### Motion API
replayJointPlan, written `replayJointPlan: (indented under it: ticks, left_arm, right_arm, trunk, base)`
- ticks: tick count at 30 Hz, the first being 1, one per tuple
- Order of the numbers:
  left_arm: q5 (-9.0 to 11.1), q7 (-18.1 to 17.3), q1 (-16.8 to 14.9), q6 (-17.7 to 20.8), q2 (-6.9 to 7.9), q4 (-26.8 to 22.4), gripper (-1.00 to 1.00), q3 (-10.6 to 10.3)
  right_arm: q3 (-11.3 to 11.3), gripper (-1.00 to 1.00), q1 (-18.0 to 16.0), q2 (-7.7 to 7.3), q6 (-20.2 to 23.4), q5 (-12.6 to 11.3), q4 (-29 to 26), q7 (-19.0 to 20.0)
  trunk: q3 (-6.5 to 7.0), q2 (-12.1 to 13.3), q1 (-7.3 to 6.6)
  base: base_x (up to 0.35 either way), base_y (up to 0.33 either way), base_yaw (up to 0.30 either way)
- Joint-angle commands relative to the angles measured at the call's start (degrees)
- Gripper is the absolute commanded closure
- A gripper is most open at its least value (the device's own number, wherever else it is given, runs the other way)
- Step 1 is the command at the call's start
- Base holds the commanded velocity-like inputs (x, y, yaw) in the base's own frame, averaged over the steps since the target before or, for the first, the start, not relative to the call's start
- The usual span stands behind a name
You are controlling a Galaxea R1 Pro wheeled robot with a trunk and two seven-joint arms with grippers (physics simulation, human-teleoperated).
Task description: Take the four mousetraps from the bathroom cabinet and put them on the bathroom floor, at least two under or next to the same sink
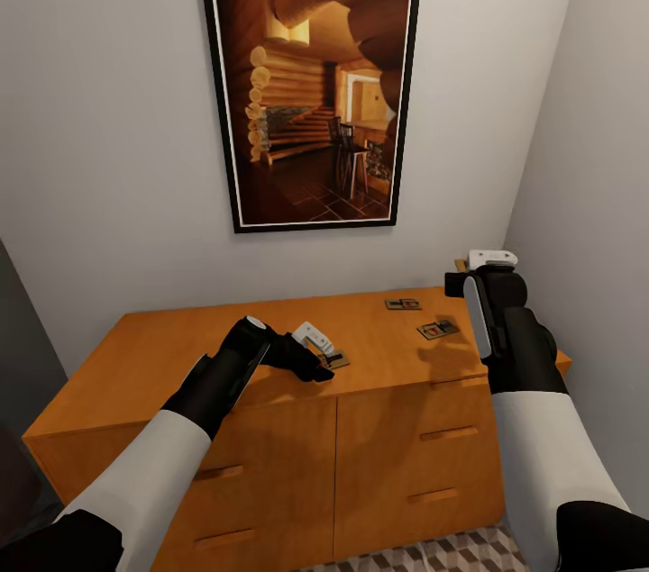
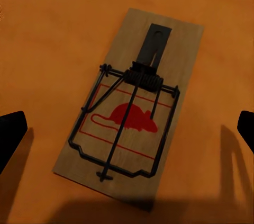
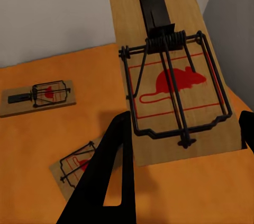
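A cabinet [image 1: 270, 428] stands against the wall, below a framed picture [image 1: 311, 77], with tiled floor [image 1: 451, 554] at its foot. On its top surface, one mousetrap [image 1: 335, 360] lies near the front edge at the middle, under the left arm's fingers [image 1: 306, 367]. Two more mousetraps [image 1: 403, 304] [image 1: 439, 329] lie further right, and a fourth [image 3: 172, 75] is held above the right end by the right gripper.

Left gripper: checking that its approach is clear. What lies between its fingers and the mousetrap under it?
Only bare cabinet top. In the left wrist view, the open left gripper has its fingers on either side of the mousetrap, with orange wood showing in both gaps.
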Motion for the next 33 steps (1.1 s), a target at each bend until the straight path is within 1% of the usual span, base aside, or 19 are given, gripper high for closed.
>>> replayJointPlan:
  ticks: [1,20,33]
  left_arm:
    - [-0.6,-0.5,0.0,0.1,-0.02,0.0,-1.00,0.0]
    - [-0.7,0.1,-0.1,0.2,-0.10,0.4,-1.00,0.1]
    - [-0.9,0.4,-0.1,0.1,-0.26,4.2,-1.00,-0.1]
  right_arm:
    - [-0.1,1.00,-0.1,0.04,0.3,0.2,0.0,0.1]
    - [-0.1,1.00,0.0,0.04,0.3,0.2,0.0,0.1]
    - [-0.1,1.00,-0.1,0.04,0.3,0.2,0.0,0.1]
  trunk:
    - [-0.07,0.0,0.00]
    - [-0.07,0.0,0.00]
    - [-0.07,0.0,0.00]
  base:
    - [0.000,0.000,0.000]
    - [0.000,0.000,0.000]
    - [0.000,0.000,0.000]
